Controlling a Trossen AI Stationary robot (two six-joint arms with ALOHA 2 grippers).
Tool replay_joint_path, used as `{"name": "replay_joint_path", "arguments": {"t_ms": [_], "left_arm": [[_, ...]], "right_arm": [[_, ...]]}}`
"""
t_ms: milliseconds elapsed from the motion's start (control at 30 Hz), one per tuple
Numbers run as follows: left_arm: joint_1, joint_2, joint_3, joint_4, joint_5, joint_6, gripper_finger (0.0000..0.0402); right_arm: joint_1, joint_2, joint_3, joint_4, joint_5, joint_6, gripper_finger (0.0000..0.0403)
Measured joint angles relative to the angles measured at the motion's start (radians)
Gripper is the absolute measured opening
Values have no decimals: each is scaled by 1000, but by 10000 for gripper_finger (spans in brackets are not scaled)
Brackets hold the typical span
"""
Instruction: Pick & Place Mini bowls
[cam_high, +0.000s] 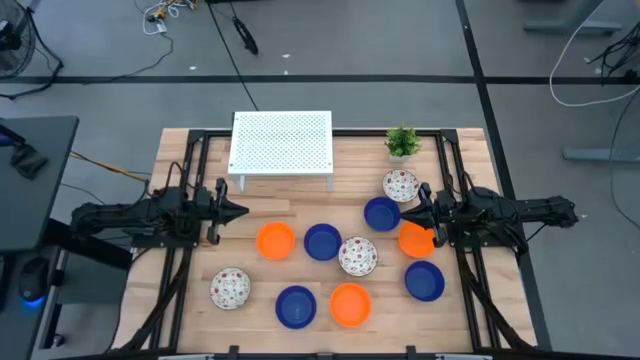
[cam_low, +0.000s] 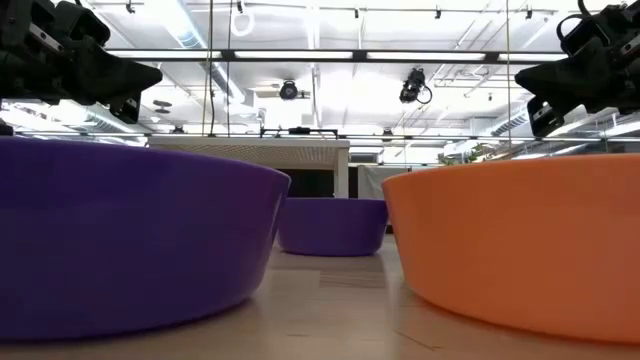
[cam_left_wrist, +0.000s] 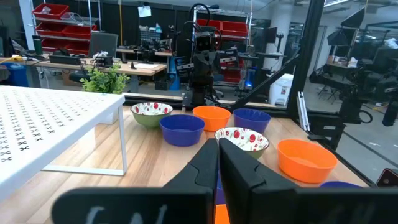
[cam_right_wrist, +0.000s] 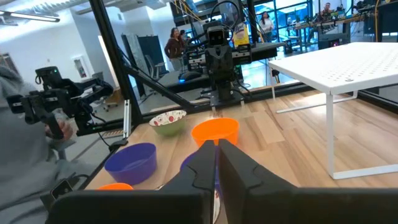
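Ten mini bowls stand on their bases on the wooden table: blue ones (cam_high: 381, 213) (cam_high: 322, 242) (cam_high: 296, 306) (cam_high: 425, 281), orange ones (cam_high: 275, 240) (cam_high: 350, 304) (cam_high: 415, 240), and red-speckled white ones (cam_high: 401, 185) (cam_high: 358, 256) (cam_high: 230, 289). My left gripper (cam_high: 240, 210) is shut and hovers left of the orange bowl, pointing toward the table's right. My right gripper (cam_high: 414, 212) is shut and hovers between a blue and an orange bowl, pointing left. In the low view both grippers (cam_low: 140, 82) (cam_low: 535, 88) hang well above the bowls.
A white perforated rack (cam_high: 282, 143) stands on legs at the far edge, with a small green potted plant (cam_high: 402, 142) to its right. Black frame rails (cam_high: 452, 150) run along both table sides. Bare wood lies between the rack and the bowls (cam_high: 300, 205).
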Motion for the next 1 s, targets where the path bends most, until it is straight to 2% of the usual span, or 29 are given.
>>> {"name": "replay_joint_path", "arguments": {"t_ms": [200,300,433,533,633,767,933,1000], "left_arm": [[0,0,0,0,0,0,18],[0,0,0,0,0,0,19],[0,0,0,0,0,0,19],[0,0,0,0,0,0,18],[0,0,0,1,0,0,19],[0,0,0,1,0,0,18],[0,0,0,13,-3,-1,19],[0,0,0,11,-4,-6,18]], "right_arm": [[-2,0,0,16,10,-46,23],[-2,0,0,142,19,6,23],[-2,0,0,369,99,61,23],[-2,10,0,428,130,-17,23],[-1,43,0,470,130,1,23],[-1,162,0,553,85,26,23],[-1,383,15,796,85,31,23],[-2,469,55,800,86,5,23]]}}
